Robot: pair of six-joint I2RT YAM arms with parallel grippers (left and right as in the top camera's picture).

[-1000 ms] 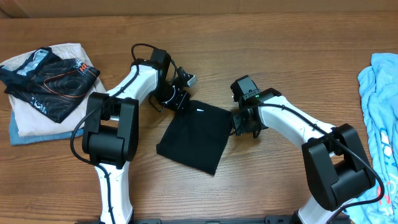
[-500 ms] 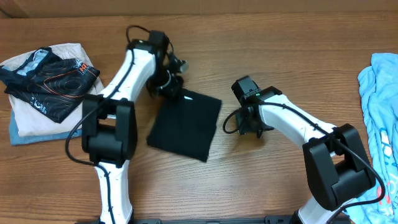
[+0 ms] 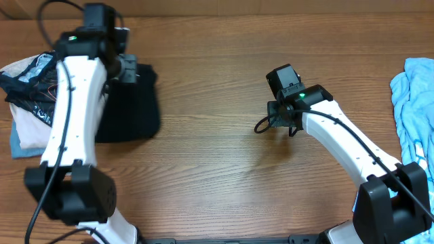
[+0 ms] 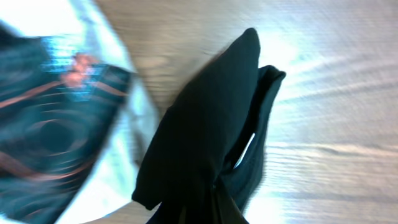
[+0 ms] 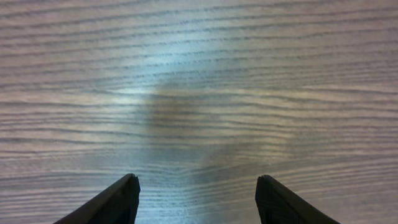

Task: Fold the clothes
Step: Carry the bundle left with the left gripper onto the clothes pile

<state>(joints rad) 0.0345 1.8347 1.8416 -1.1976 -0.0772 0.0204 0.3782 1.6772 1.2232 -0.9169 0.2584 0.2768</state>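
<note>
Far left, held up above the table (image 3: 217, 190), beside the garment pile (image 3: 24, 115): soft matte black T-shirt (image 3: 129, 108), folded into a limp slab, pinched at one edge in left gripper (image 3: 130, 70), fingers clamped. Over bare grained wood, right gripper (image 5: 196, 186) spread apart, empty.

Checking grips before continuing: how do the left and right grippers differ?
The left gripper is shut on the black T-shirt; the right gripper is open and holds nothing. The left gripper is by the stack of clothes; the right gripper has only bare wood beneath. Both are above the wooden table.
</note>
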